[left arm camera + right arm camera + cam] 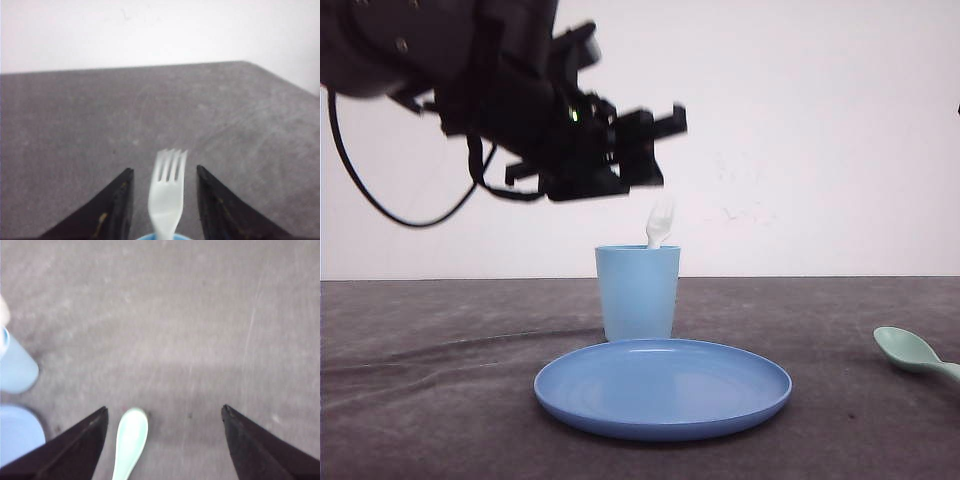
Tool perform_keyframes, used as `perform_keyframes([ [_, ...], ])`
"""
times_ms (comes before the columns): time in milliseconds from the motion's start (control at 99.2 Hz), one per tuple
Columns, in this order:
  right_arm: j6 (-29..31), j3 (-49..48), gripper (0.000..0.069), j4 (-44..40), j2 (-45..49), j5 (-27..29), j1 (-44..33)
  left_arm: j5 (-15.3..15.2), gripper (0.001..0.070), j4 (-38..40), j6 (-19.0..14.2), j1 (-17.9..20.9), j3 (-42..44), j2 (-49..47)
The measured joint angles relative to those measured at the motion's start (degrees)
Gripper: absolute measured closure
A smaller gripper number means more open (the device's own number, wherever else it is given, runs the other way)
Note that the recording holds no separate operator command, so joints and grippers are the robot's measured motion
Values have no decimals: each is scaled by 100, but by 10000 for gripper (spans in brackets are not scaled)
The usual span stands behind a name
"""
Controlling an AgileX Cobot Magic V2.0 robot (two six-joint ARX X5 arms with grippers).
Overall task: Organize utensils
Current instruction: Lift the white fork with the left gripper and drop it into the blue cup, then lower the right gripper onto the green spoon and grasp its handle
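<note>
The white fork (660, 222) stands in the light blue cup (637, 295), tines up above the rim. My left gripper (658, 150) hovers just above and left of the fork's tines. In the left wrist view the fork (169, 182) rises from the cup rim (165, 237) between the fingers of the left gripper (165, 169), which is open and clear of the fork on both sides. The mint-green spoon (910, 352) lies on the table at the right edge. My right gripper (164, 408) is open over the spoon (131, 440), whose bowl lies close to one finger.
A round blue plate (663, 388) sits on the dark grey table (440, 380) just in front of the cup. The right wrist view catches the cup (15, 367) and the plate's edge (15, 432) at one side. A white wall stands behind the table.
</note>
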Motion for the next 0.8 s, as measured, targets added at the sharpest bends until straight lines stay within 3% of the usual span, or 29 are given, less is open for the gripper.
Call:
perform_keyframes([
  [252, 363, 0, 240, -686, 509, 9, 614, 0, 480, -1408, 2, -127, 0, -1298],
  [383, 645, 0, 240, -876, 1025, 273, 1023, 0, 480, -2420, 52, -157, 2, -2240],
  [595, 990, 0, 240, -841, 1954, 588, 1663, 0, 480, -4050, 59, -160, 2, -3530],
  [796, 1250, 0, 241, -649, 2647, 970, 2057, 0, 480, -4763, 59, -160, 0, -4256],
])
